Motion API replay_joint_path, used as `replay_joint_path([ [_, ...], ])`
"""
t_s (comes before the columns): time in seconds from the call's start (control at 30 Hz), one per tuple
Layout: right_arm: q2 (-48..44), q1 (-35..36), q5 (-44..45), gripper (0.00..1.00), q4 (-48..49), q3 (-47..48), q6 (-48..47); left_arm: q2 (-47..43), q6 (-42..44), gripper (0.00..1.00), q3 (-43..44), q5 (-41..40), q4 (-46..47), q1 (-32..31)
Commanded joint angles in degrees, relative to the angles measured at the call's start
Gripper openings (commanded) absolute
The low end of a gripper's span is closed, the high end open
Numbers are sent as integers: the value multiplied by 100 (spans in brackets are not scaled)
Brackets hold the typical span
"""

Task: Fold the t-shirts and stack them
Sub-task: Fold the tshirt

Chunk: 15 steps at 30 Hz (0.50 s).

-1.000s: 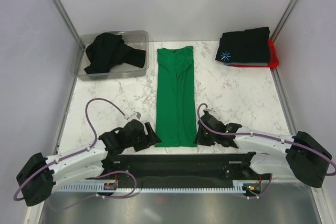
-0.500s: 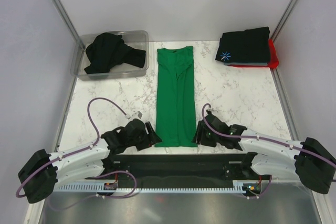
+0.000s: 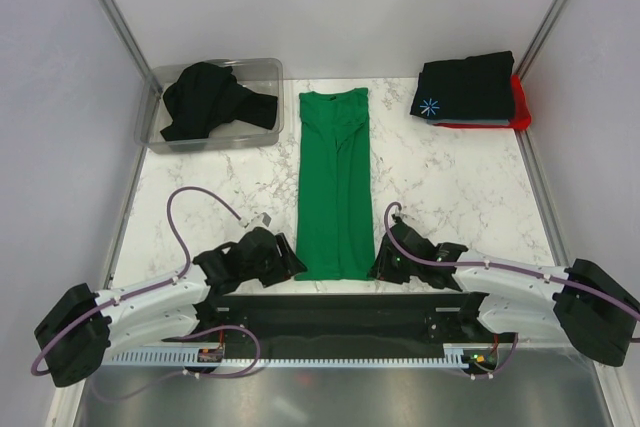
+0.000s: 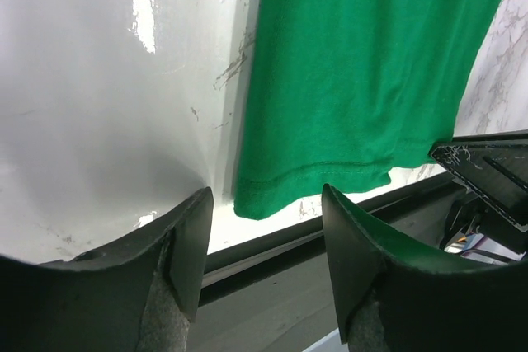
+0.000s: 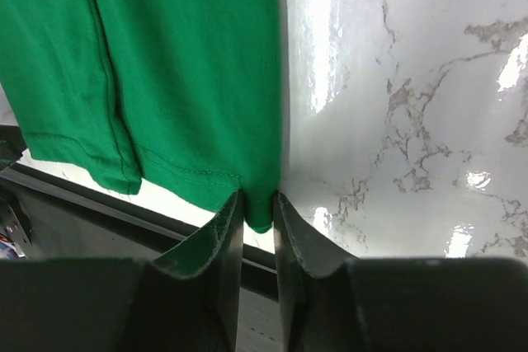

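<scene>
My right gripper (image 5: 257, 200) is just closing on the green t-shirt (image 3: 335, 187) at its near right hem corner, while my left gripper (image 4: 266, 197) hangs wide at the left one, so the fold lift is close, I reckon.

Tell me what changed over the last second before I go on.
The right gripper slid slightly toward the near edge and stayed slightly open around the green shirt at its near right corner. The left gripper edged to the near left corner, jaws narrowing but open around the hem. The green shirt, the bin with its black shirt and the far-right stack stayed put.
</scene>
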Motion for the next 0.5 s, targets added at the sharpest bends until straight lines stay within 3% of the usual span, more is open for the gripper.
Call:
replay_joint_path([
  [0.0, 72, 40, -11, 27, 86, -130, 65, 70, -115, 61, -74, -75, 102, 9],
  [0.13, 54, 32, 15, 15, 86, -147, 65, 176, -98, 55, -65, -75, 146, 9],
  [0.3, 107, 32, 42, 10, 104, -165, 56, 299, -63, 52, -56, -75, 225, 9],
  [0.47, 151, 31, 59, 6, 121, -174, 47, 343, -54, 41, -152, -31, 426, 9],
])
